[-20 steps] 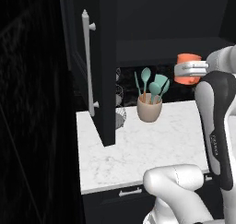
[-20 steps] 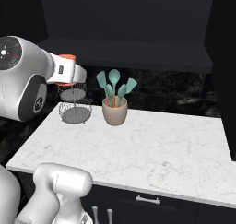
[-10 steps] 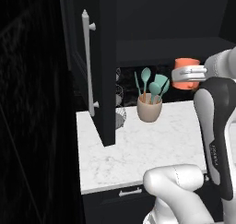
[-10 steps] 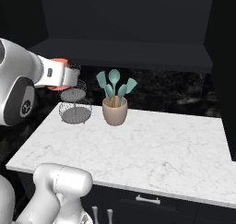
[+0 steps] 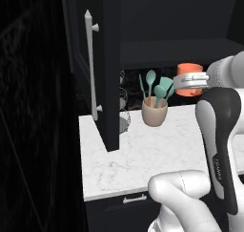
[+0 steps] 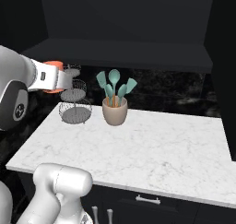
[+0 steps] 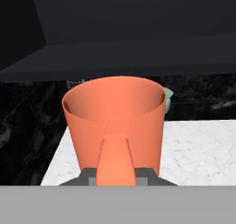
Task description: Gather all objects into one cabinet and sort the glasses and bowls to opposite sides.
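Observation:
My gripper (image 5: 192, 81) is shut on the orange-red cup (image 5: 189, 69), the glass of the task, and holds it upright in the air in front of the counter. In the right base view the cup (image 6: 54, 63) peeks out around my white hand, next to the wire rack. The hand view looks into the cup (image 7: 115, 117) from close up, with its open mouth facing up and the dark cabinet beyond it. The cabinet door (image 5: 108, 59) stands open at the left, its long silver bar handle (image 5: 90, 64) facing me. The bowls are out of view.
A beige pot of teal utensils (image 5: 155, 112) (image 6: 114, 110) stands at the back of the white marble counter (image 5: 143, 154) (image 6: 156, 144). A tiered wire rack (image 6: 73, 103) (image 5: 123, 116) sits beside it. A drawer with a silver pull (image 6: 148, 199) lies below the counter edge.
My hand has carried the cup a little to the left and slightly lower. The grip has not changed.

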